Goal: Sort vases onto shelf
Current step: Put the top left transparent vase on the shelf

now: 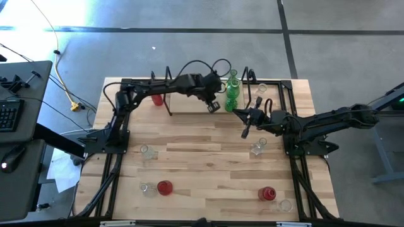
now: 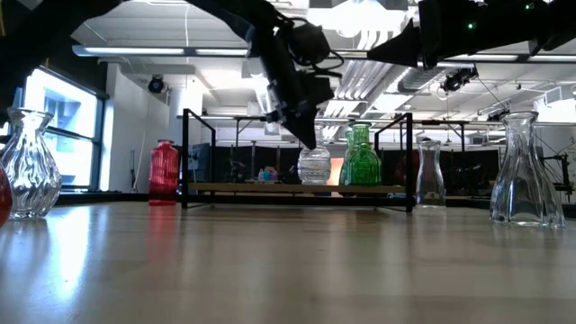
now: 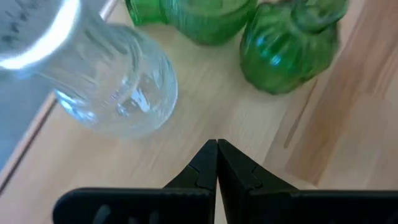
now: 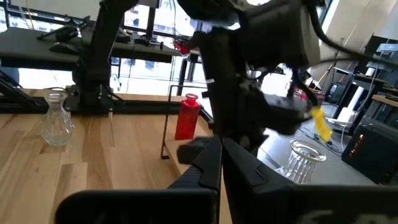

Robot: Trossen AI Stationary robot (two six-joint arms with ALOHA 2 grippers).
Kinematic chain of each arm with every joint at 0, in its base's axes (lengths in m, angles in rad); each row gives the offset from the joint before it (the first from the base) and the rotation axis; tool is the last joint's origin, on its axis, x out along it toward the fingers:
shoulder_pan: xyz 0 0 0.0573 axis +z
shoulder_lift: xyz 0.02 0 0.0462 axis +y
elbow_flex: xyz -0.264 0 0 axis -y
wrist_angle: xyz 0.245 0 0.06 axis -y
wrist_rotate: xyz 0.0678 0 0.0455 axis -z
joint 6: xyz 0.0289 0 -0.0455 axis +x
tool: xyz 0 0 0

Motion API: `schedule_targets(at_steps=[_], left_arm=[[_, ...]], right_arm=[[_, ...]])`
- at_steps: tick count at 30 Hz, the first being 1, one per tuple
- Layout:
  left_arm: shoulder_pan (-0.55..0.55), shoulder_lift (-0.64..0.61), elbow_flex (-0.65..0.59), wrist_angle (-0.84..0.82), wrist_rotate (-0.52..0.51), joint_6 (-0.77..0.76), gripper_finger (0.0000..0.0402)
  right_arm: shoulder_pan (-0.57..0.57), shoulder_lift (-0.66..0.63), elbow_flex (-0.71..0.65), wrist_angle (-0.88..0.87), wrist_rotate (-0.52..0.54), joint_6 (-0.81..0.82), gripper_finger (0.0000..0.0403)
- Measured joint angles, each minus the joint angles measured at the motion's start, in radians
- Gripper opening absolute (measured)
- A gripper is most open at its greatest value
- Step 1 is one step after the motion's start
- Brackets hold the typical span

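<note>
Two green vases and a clear vase are seen on the shelf, beside which the left gripper, pressed together and empty, is judged due to be sent for another vase.

Strong daylight is cast from windows and ceiling strip lights behind the table, so both arms are reduced to silhouettes above it. A pale sheen is laid across the wood. Just ahead of the left gripper, a clear vase is rendered soft and streaked with glare; the fingertips of the left gripper are blurred.
</note>
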State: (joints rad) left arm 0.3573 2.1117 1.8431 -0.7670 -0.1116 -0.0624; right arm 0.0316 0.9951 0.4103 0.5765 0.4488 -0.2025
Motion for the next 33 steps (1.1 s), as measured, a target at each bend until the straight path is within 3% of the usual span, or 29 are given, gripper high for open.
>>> schedule_targets(at_steps=[33], left_arm=[[0.076,0.051,0.029,0.122,-0.039,0.041,0.0000]], right_arm=[[0.009,0.000,0.000,0.011,0.000,-0.016,0.0000]])
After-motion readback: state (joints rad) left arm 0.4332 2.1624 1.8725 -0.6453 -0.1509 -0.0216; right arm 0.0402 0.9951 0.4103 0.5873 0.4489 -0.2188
